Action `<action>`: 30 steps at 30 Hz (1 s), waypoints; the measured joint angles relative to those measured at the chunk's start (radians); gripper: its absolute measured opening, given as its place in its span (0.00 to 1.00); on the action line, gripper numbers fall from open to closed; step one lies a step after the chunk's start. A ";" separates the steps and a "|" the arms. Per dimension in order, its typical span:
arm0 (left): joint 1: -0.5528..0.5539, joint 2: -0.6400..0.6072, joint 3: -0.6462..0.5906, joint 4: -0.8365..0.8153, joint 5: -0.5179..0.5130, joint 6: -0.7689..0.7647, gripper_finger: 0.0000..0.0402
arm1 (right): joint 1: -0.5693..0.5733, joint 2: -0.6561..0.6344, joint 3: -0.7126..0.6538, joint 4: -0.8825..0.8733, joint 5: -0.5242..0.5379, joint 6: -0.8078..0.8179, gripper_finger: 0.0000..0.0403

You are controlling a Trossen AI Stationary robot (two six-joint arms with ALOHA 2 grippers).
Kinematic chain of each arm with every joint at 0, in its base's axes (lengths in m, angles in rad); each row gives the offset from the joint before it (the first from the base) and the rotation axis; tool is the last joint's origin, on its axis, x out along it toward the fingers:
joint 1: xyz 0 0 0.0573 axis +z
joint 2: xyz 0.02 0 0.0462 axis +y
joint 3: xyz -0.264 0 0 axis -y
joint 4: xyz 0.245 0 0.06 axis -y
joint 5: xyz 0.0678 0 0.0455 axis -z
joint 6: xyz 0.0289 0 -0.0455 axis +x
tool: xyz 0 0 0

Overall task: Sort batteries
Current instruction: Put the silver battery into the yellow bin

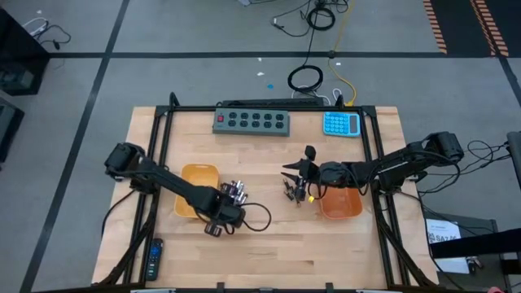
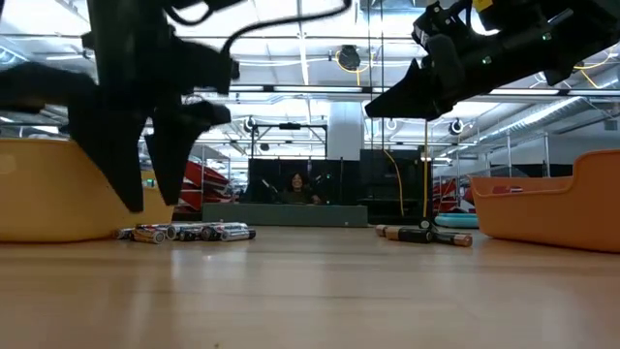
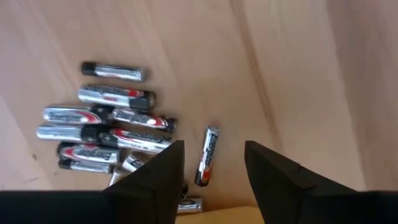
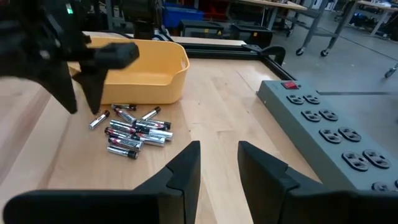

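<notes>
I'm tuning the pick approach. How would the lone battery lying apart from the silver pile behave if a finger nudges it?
The lone battery is a smooth little cylinder lying on its side on the flat wooden table, so it would probably roll if nudged from the side. It looks stiff and its casing glossy, perhaps slippery. With the pile of batteries close beside it, it could knock into them.

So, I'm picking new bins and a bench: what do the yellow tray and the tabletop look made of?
The yellow tray looks like moulded plastic: even colour, smooth matte walls, rounded rim. The tabletop looks like butcher-block wood: pale glued strips with visible grain, light sheen, probably sealed.
</notes>
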State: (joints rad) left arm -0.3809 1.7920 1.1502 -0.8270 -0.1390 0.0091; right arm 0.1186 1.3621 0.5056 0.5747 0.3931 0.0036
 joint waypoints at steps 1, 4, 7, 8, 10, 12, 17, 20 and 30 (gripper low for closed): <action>0.001 0.017 0.011 -0.010 0.000 0.003 0.45 | 0.000 0.000 0.000 0.003 0.000 0.000 0.24; 0.008 0.064 0.052 -0.056 0.007 0.033 0.43 | 0.001 0.000 0.000 0.005 -0.001 0.001 0.24; 0.020 0.104 0.084 -0.082 0.028 0.059 0.39 | 0.001 0.000 0.000 0.005 -0.002 0.009 0.24; 0.025 0.115 0.093 -0.092 0.042 0.059 0.37 | 0.003 0.000 0.000 0.005 -0.002 0.010 0.24; 0.038 0.132 0.107 -0.113 0.080 0.059 0.34 | 0.010 0.000 0.000 0.004 -0.001 0.010 0.24; 0.047 0.149 0.113 -0.125 0.094 0.068 0.31 | 0.021 0.000 0.000 0.005 -0.002 0.010 0.24; 0.055 0.170 0.117 -0.137 0.091 0.106 0.26 | 0.039 0.000 0.000 0.005 -0.001 0.011 0.24; 0.055 0.177 0.118 -0.143 0.089 0.143 0.24 | 0.042 0.000 0.000 0.004 0.002 0.011 0.24; 0.054 0.180 0.118 -0.149 0.061 0.322 0.18 | 0.041 0.000 0.000 0.003 0.002 0.011 0.24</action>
State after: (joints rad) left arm -0.3267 1.9724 1.2686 -0.9760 -0.0784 0.3309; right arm 0.1600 1.3621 0.5053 0.5774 0.3954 0.0143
